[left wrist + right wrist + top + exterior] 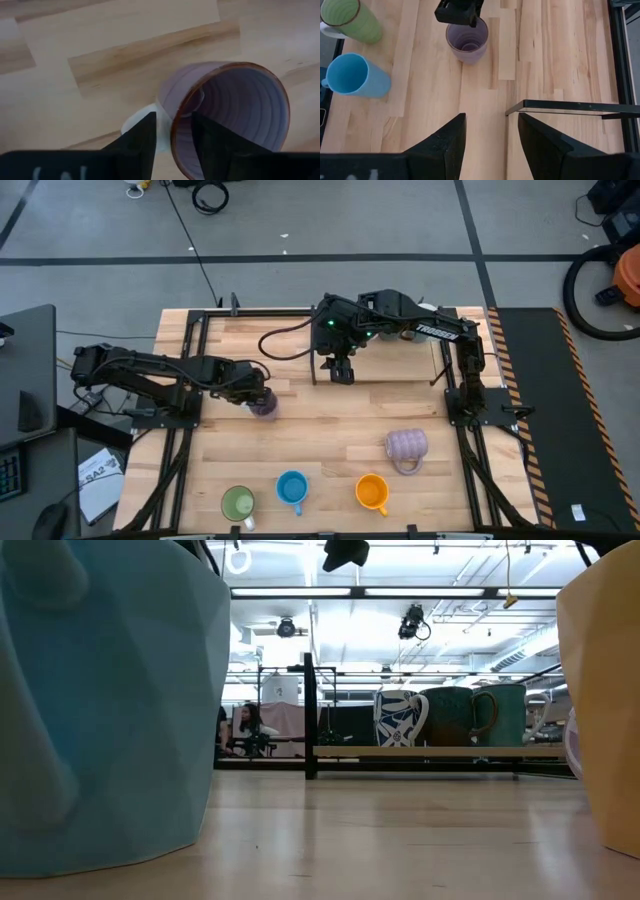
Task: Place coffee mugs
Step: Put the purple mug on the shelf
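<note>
The small lilac mug [264, 406] stands upright on its base on the table's left half, also seen in the right wrist view [467, 42]. My left gripper [173, 118] is open over it [259, 394]. One finger [145, 137] is outside the mug's wall beside the white handle [137, 126]. The other finger [212, 142] is inside the mouth, and a gap shows on both sides of the rim [173, 131]. My right gripper [491, 120] is open above the far middle of the table [340, 372]. The ribbed lavender mug [407, 445], orange mug [371, 492], blue mug [291, 488] and green mug [238, 503] stand near the front edge.
A black-framed rack [570, 106] stands at the table's far side, under my right arm. In the low view, several mugs stand on its wooden shelf [440, 751], among them a white patterned one [400, 718] and a dark one [450, 716]. Bare wood lies between the rack and the near row of mugs.
</note>
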Tool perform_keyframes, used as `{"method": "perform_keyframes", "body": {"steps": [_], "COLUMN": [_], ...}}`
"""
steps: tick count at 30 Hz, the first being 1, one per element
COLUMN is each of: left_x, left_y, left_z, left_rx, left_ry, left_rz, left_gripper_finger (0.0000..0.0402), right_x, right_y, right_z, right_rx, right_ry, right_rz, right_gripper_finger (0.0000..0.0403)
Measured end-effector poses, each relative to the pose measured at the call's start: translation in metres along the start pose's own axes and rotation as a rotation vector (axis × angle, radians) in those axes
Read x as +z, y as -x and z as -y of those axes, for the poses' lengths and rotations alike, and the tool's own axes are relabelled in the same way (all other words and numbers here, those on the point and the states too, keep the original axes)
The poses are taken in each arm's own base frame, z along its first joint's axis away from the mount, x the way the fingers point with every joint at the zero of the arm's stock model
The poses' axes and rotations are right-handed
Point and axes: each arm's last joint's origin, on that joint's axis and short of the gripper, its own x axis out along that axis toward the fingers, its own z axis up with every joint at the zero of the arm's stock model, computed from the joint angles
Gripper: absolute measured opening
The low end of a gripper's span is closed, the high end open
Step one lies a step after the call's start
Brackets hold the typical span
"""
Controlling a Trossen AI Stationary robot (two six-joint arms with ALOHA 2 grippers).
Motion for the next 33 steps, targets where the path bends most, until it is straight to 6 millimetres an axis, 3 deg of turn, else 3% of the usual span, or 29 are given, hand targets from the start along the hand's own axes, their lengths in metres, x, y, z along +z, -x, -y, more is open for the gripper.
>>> {"method": "perform_keyframes", "body": {"steps": [8,15,24,33], "left_x": [0.003,0.017,0.038,0.04], "left_y": [0.001,0.014,0.047,0.045], "left_z": [-0.001,0.008,0.027,0.03], "left_rx": [-0.006,-0.047,-0.121,-0.081], "left_ry": [-0.119,-0.278,-0.753,-1.251], "left_rz": [0.017,0.057,0.177,0.218], "left_gripper_finger": [0.013,0.013,0.013,0.013], "right_x": [0.0,0.0,0.0,0.0], "right_y": [0.0,0.0,0.0,0.0], "right_z": [0.0,0.0,0.0,0.0], "right_rx": [0.0,0.0,0.001,0.001], "right_ry": [0.0,-0.005,-0.01,-0.011], "right_rz": [0.0,-0.002,-0.002,-0.003], "right_gripper_finger": [0.0185,0.0185,0.0185,0.0185]}}
